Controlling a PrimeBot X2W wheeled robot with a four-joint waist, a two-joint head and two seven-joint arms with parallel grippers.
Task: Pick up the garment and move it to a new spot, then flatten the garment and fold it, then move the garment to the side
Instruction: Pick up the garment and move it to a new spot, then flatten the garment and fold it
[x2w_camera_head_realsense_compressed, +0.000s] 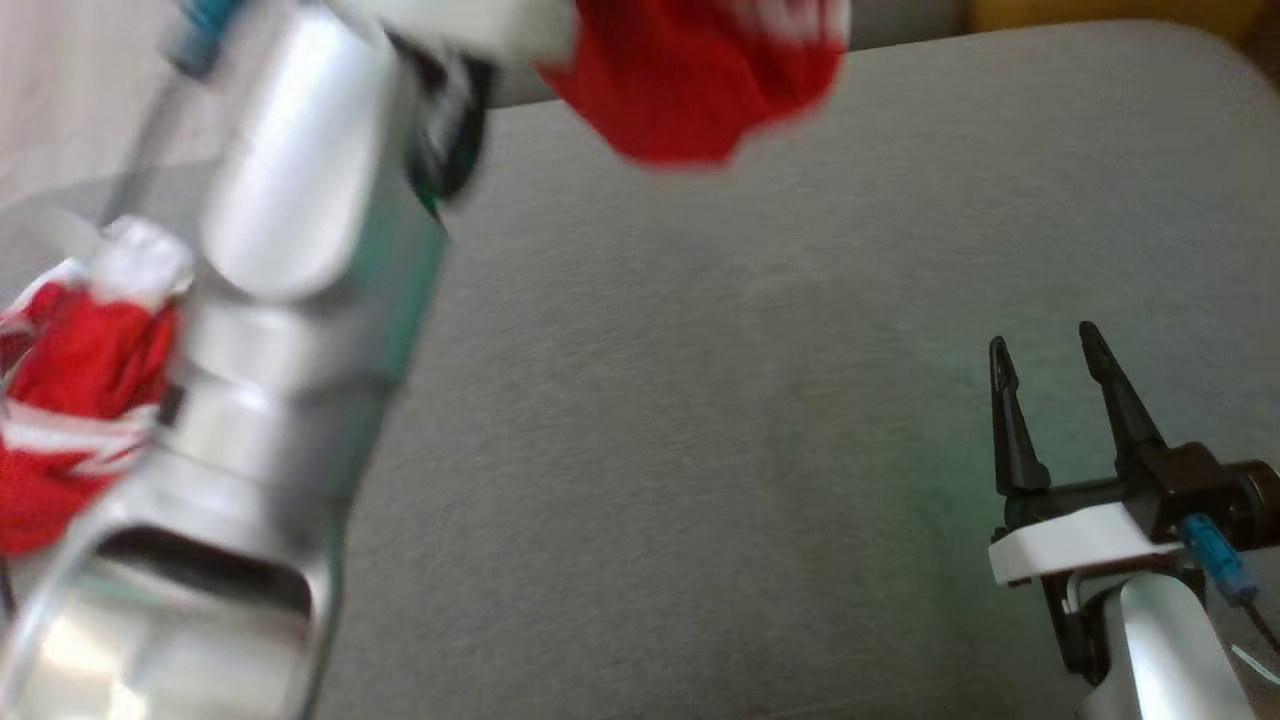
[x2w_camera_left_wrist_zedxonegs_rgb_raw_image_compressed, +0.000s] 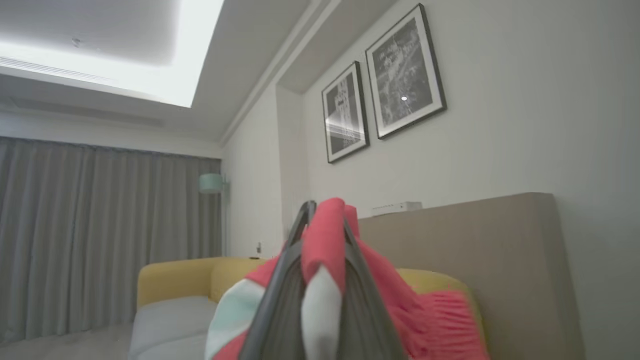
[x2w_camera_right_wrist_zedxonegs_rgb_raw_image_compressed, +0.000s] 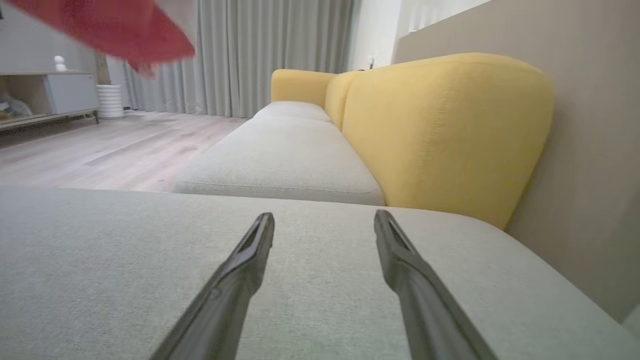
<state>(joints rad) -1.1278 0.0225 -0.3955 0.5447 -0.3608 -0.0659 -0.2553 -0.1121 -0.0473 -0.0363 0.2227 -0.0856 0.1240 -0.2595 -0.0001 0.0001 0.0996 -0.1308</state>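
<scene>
We see the left gripper (x2w_camera_left_wrist_zedxonegs_rgb_raw_image_compressed: 326, 215) clenched on the red-and-white garment (x2w_camera_left_wrist_zedxonegs_rgb_raw_image_compressed: 410, 300), cloth spilling over both fingers. Right gripper (x2w_camera_head_realsense_compressed: 1045, 350) is released, hovering over the grey cushion (x2w_camera_head_realsense_compressed: 700, 420), with the garment up ahead, to its left.

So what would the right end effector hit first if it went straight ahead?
Probably the next grey fabric seat cushion, right beside the yellow padded backrest; the right end effector hovers low over the nearer grey cushion, so depth is uncertain.

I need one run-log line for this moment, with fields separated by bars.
left claw: shut on red-and-white cloth garment, lifted | right claw: open, empty, over grey fabric sofa seat
</scene>
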